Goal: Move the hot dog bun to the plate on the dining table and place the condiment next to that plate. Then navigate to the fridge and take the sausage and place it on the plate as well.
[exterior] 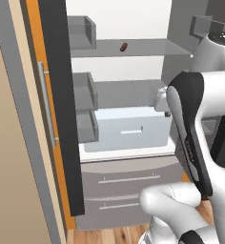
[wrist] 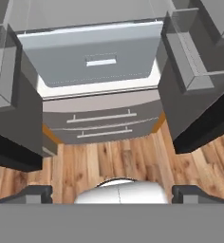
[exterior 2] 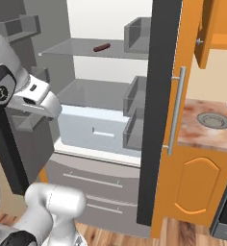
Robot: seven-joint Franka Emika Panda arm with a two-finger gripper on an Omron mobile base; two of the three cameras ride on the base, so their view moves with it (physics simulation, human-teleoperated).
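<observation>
The fridge [exterior: 128, 128] is standing open, doors swung wide; the sausage [exterior: 123, 46] is lying alone on the upper shelf [exterior: 148, 47]. The gripper [wrist: 112, 192] is hanging with jaws spread wide, holding nothing.

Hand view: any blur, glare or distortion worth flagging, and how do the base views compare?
Hand view: sharp, flat lighting, no glare; wide-angle splay makes the fridge door bins lean outward. Left base view: slightly soft, sausage small but legible on the upper shelf, faint sheen on the arm. Right base view: even light, soft shadow under the shelves, sausage clear.
</observation>
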